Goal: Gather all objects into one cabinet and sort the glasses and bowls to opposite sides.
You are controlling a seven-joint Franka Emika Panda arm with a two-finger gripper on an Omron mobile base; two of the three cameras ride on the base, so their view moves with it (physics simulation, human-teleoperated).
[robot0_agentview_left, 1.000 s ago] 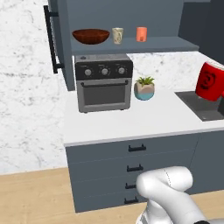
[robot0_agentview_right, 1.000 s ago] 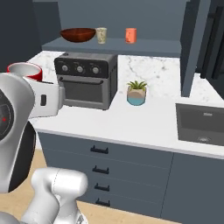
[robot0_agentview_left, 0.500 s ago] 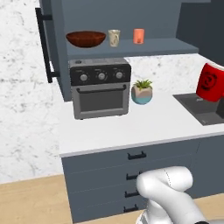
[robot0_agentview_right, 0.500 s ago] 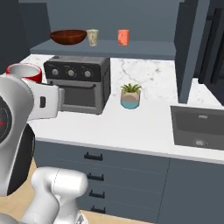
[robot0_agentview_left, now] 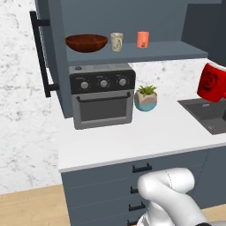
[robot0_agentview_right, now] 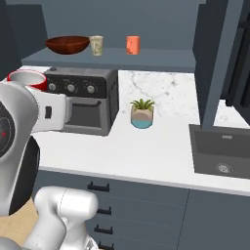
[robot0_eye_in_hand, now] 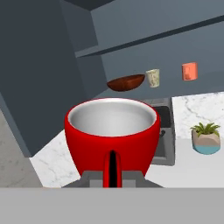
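Note:
The glossy red cup (robot0_eye_in_hand: 111, 135) sits upright in my gripper (robot0_eye_in_hand: 112, 176), which is shut on its handle. This cup also shows at the right edge of the left base view (robot0_agentview_left: 212, 82), and its rim (robot0_agentview_right: 24, 78) peeks out behind my arm in the right one. In the open dark slate-blue cabinet (robot0_agentview_left: 172, 47), the shelf carries the reddish-brown bowl (robot0_agentview_left: 86, 43) at the left. The beige cup (robot0_agentview_left: 116, 41) stands beside it, and the coral-orange cup (robot0_agentview_left: 142, 39) is further right. The same three appear in the hand view: bowl (robot0_eye_in_hand: 126, 82), beige cup (robot0_eye_in_hand: 152, 78), coral-orange cup (robot0_eye_in_hand: 189, 71).
A toaster oven (robot0_agentview_left: 102, 101) stands on the white counter (robot0_agentview_left: 132, 141) under the shelf, with a potted plant (robot0_agentview_left: 146, 98) to its right. A sink (robot0_agentview_right: 219, 151) lies at the right. An open cabinet door with a black bar handle (robot0_agentview_left: 40, 53) juts out at the left, and drawers (robot0_agentview_left: 141, 168) run below.
The whole picture has slid down and a little left in both base views, so the camera has moved. The red cup stays in my shut gripper.

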